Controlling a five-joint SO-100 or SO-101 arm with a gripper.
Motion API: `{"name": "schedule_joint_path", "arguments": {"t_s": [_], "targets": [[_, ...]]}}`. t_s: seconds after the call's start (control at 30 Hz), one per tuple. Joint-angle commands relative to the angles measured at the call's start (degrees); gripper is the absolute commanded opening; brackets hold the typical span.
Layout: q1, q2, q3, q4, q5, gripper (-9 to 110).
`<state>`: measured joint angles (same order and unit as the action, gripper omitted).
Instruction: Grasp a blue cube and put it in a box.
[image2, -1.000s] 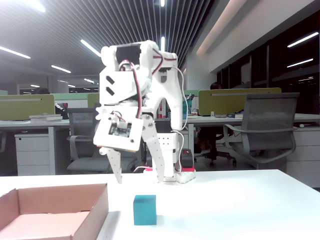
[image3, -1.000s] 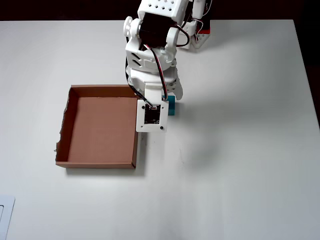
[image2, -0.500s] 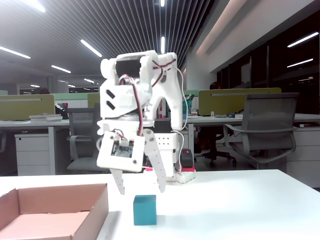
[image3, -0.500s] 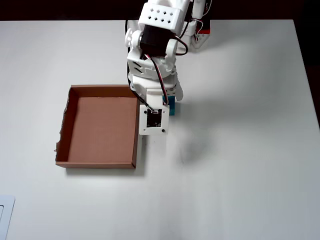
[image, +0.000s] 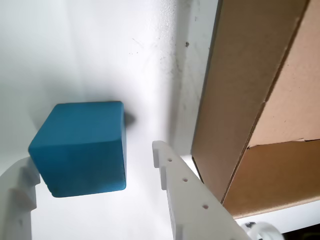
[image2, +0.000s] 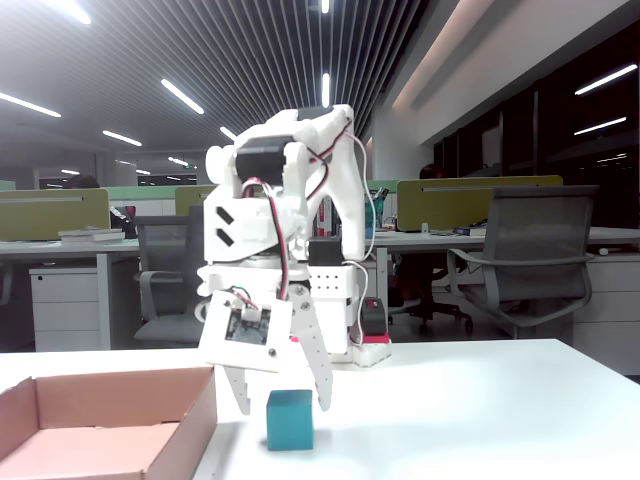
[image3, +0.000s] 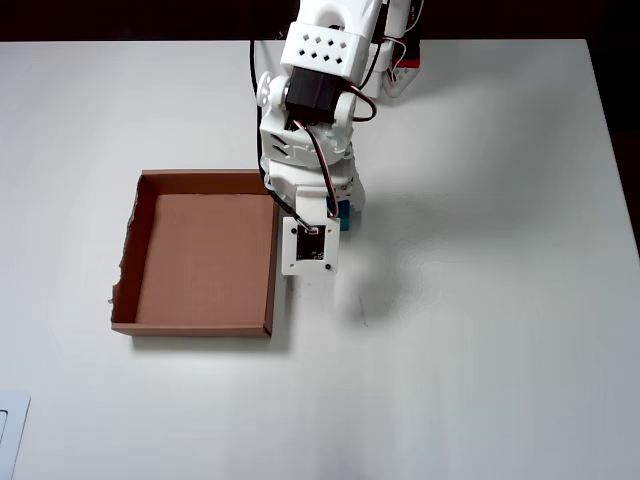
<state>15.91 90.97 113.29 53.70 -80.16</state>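
- While nothing is yet grasped, the wide white counter (image3: 480, 300) carries everything.
- Shallow brown cardboard box (image3: 205, 180) sits empty, just beside the arm.
- White two-finger gripper (image2: 278, 408) released, jaws spread, straddling the cube.
- Small teal-blue cube (image: 80, 147) rests on the counter between them; closing, lifting, placing remain.

A plain white desk (image3: 480, 300) fills the overhead view. The box (image3: 205, 325) lies at centre left, the blue cube (image3: 344, 217) just right of it. The arm's base (image3: 400, 70) sits at top centre. Something pale, perhaps paper (image3: 10, 430), shows at lower left.
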Motion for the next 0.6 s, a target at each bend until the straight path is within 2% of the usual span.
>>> {"name": "schedule_joint_path", "arguments": {"t_s": [0.0,0.57], "targets": [[-0.79,0.35,0.0,-0.88,-0.62,30],[-2.9,1.49,1.14,-1.32,0.7,25]]}}
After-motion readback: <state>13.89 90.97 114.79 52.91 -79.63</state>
